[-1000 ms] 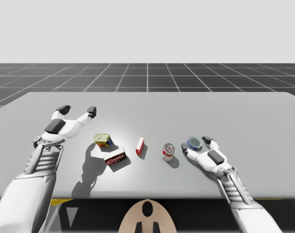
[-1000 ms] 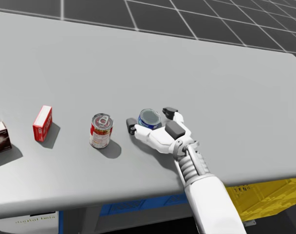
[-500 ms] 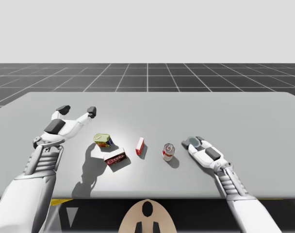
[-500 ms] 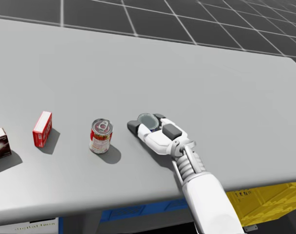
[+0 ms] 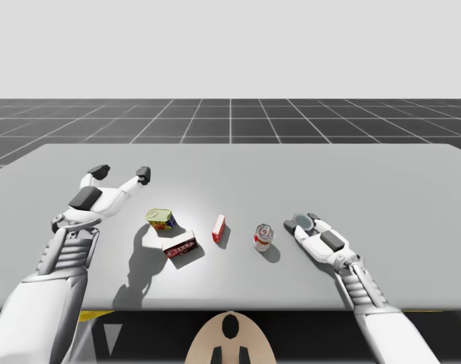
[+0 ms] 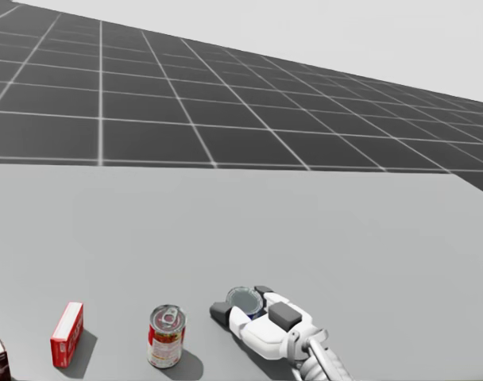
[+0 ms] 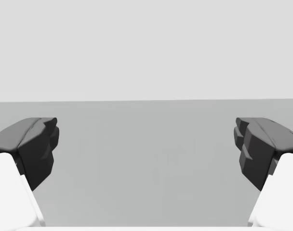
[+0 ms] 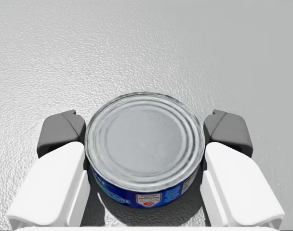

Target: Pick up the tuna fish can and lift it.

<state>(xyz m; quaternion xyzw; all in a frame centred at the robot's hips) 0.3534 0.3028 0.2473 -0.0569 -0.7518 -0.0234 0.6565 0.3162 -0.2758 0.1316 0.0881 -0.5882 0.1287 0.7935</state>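
"Right wrist view first: what is my right gripper (image 8: 145, 130) doing?"

"It is grasping the tuna fish can (image 8: 145, 149). Its two fingers (image 8: 52, 187) are pressing against the can's blue wall from opposite sides, and the ribbed lid is facing up."

"Is the can resting on the surface (image 8: 146, 43)?"

"It is sitting low at the surface, with its shadow right beneath it. Whether it is actually touching, I cannot tell."

"Where is it lying in the high view?"

"I am taking the red can (image 5: 264, 236) as the mark. The tuna fish can is sitting just to its right, near it but apart."

"What else is standing around that red can?"

"A dark red box (image 5: 180, 246) is lying to its left, a little nearer to me. A red box (image 5: 218, 227) is standing on edge just left of the red can, between it and the dark one. A yellow-green can (image 5: 161, 219) is standing further left, slightly farther back."

"And my left gripper (image 5: 121, 173)?"

"It is hovering above the surface well to the left of the red can and farther back. It is released, its fingers spreading wide."
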